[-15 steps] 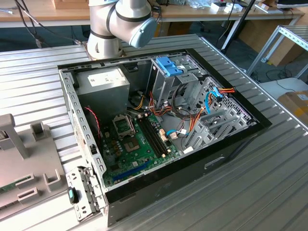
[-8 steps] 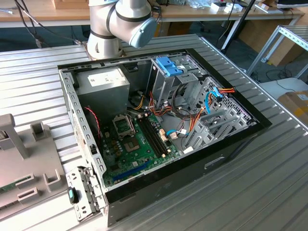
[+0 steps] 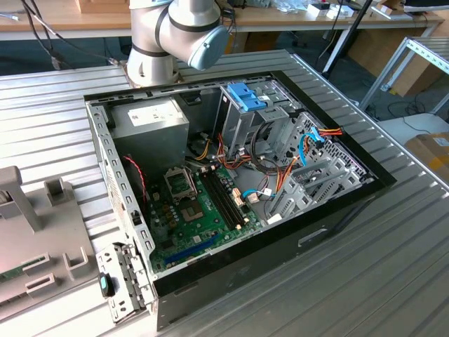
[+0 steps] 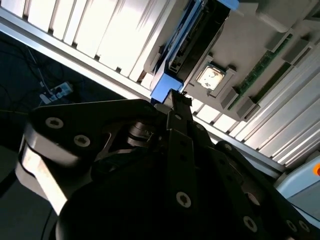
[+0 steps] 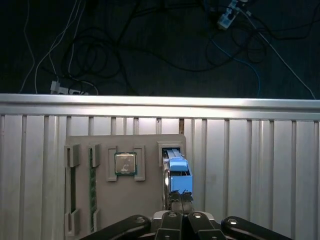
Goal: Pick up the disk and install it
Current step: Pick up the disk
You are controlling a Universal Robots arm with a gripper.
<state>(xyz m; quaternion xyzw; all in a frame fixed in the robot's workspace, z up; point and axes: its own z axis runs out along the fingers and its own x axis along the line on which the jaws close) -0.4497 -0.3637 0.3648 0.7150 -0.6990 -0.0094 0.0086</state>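
The disk (image 5: pixel 178 172) stands on edge in a slot of a grey holder plate (image 5: pixel 150 200), its light-blue rail facing up. In the second wrist view the same disk (image 4: pixel 162 87) shows its blue end and dark side. My gripper (image 5: pixel 179 202) is right at the near end of the disk, its two dark fingers pressed together. Its tip (image 4: pixel 177 100) lies beside the blue rail end. Whether it touches the disk is unclear. The open computer case (image 3: pixel 337 210) lies on the table in the exterior view, with a metal drive cage (image 3: pixel 242 126).
On the holder plate sit a processor chip (image 5: pixel 125 163) and a green memory stick (image 5: pixel 92 185). The ribbed metal table ends at an edge (image 5: pixel 160 102) beyond the plate, with cables on the dark floor. The arm's base (image 3: pixel 151 49) stands behind the case. A blue latch (image 3: pixel 245 97) tops the cage.
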